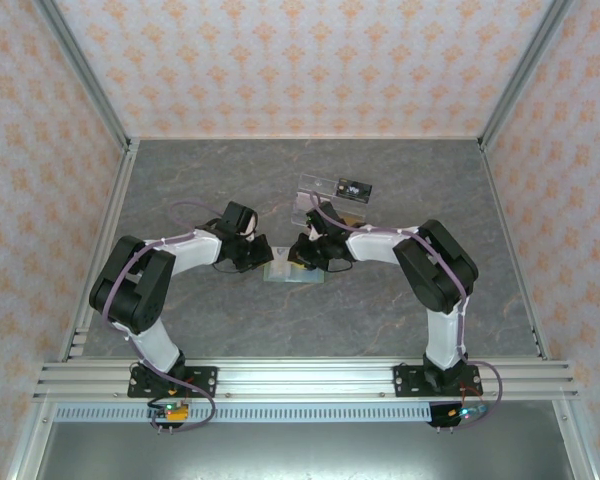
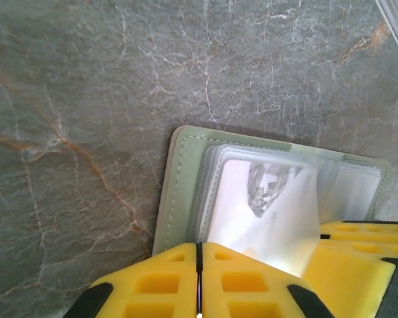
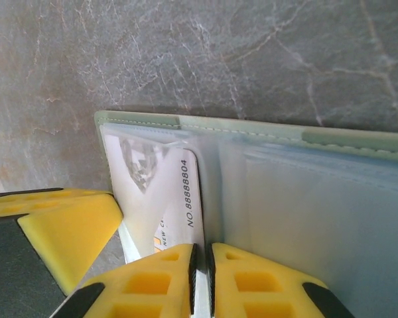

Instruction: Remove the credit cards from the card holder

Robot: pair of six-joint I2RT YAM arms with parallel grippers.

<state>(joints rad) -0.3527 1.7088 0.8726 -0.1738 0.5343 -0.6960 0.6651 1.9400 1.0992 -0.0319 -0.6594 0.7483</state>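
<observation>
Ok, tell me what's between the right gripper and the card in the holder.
Nothing separate. The right gripper, part open, sits at the edge of the white card in the open card holder; only the holder's clear sleeve lies over the card. The left gripper sits at the card's other side.

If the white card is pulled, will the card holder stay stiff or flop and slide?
Probably floppy: the card holder has thin clear sleeves and soft-looking stitched edges. It seems light, so it may drag over the smooth table unless pinned.
</observation>
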